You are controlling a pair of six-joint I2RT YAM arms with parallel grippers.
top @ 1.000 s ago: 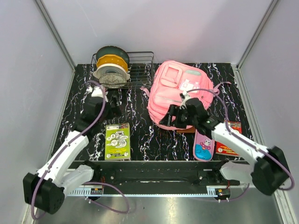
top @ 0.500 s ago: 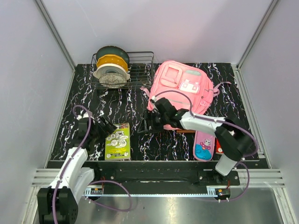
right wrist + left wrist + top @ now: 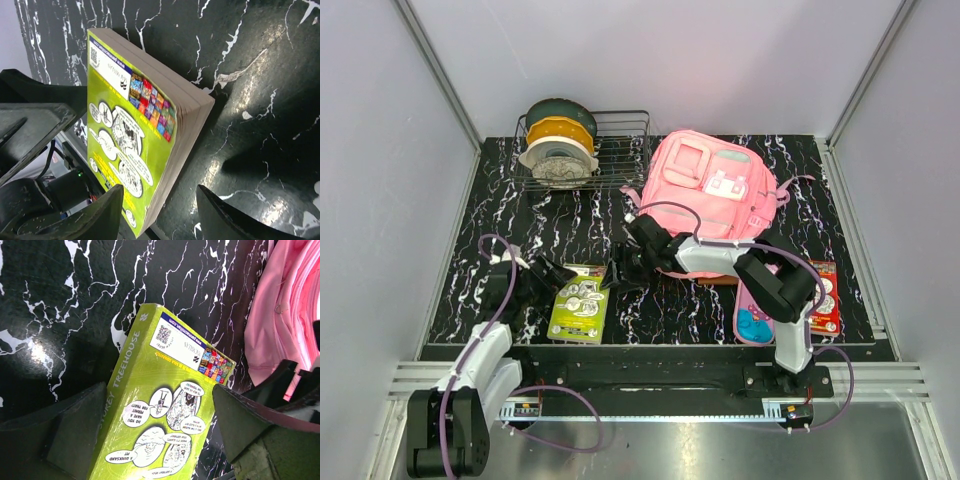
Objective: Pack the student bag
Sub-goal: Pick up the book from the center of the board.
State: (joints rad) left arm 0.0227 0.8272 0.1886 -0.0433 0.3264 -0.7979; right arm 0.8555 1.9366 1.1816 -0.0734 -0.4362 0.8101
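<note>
The step now is picking up the green book point(image 3: 580, 306) so it can go in the student bag point(image 3: 705, 195). The book lies near the front of the table point(image 3: 520, 215). The bag lies flat further back and to the right, close to the book but not touching it. The left gripper point(image 3: 545, 278) is down at the left side of the book. Its two fingers are wide apart, one on each side of the book, and they are not squeezing it. The right gripper point(image 3: 620, 272) is at the book's far right corner. Its fingers are apart too, with the edge of the book between them, and I cannot tell if one finger touches the cover. I think the next move is for one gripper to close on the book and lift it. Then it has to go over to the bag, and I cannot see from here if the bag is open. One second ago the left arm was stretched far back by the wire rack point(image 3: 620, 150), and the right gripper was at the near edge of the bag. Now both have come in to the book, and the book has turned a little
</note>
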